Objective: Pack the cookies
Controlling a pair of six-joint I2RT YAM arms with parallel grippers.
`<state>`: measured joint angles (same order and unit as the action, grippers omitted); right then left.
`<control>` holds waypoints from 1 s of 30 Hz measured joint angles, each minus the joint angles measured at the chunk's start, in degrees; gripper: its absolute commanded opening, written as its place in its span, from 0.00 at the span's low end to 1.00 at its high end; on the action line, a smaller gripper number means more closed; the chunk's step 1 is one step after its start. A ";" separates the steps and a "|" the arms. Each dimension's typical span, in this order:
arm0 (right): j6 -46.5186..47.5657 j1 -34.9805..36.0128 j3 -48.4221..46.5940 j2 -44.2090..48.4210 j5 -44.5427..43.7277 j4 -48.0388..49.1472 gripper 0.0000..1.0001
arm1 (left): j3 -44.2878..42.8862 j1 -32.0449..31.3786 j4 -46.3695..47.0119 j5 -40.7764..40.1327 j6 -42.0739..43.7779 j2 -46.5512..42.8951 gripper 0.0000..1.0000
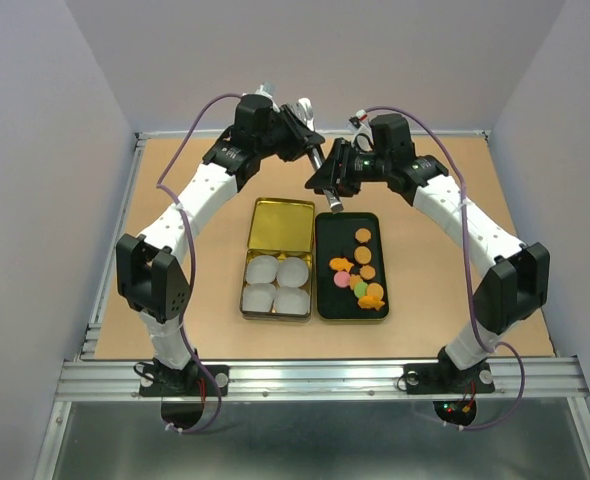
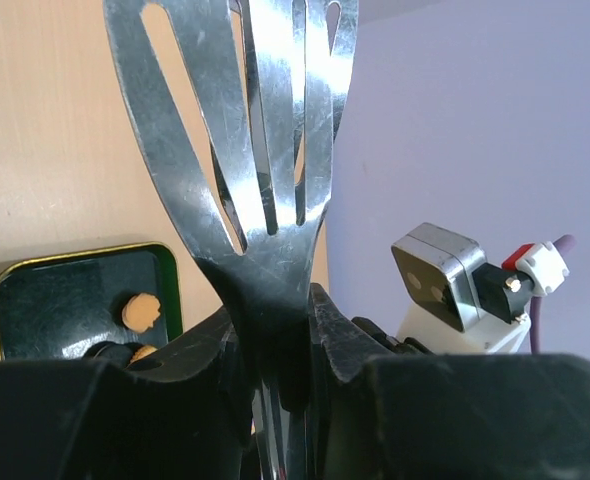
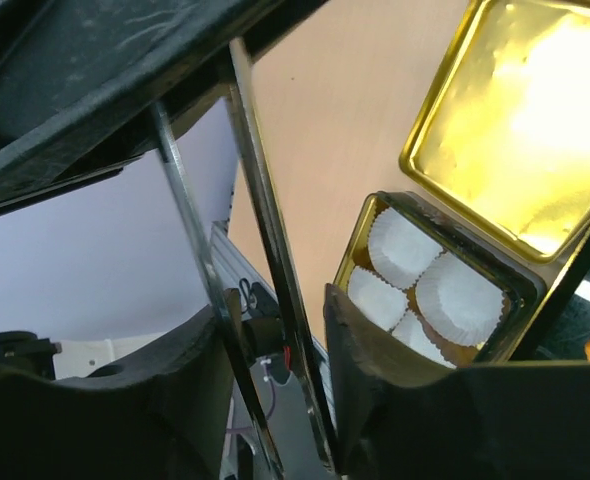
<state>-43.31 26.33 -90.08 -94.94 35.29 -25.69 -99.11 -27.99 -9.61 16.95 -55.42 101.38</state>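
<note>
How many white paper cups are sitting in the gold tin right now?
4, two by two in the tin: far-left cup, far-right cup, near-left cup, near-right cup. All look empty; none seems hidden.

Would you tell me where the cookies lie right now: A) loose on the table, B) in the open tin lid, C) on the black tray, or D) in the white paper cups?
C: all the cookies lie on the black tray, while the four paper cups in the tin beside it hold none.
</note>
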 measured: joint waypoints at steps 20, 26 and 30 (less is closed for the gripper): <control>-0.04 0.07 -0.28 -0.15 0.24 1.70 0.29 | 0.09 0.00 -1.49 0.59 1.03 0.00 0.73; -0.04 0.07 -0.28 -0.39 -0.46 1.66 0.24 | -0.48 0.00 -3.87 0.39 2.71 0.04 0.94; -0.04 0.07 -0.28 -0.39 -2.10 1.66 0.18 | -2.89 0.11 -7.80 -1.05 5.27 0.42 0.98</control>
<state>-43.35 26.39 -90.37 -95.33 33.19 -24.03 -102.00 -27.88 -17.41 15.90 -50.15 101.80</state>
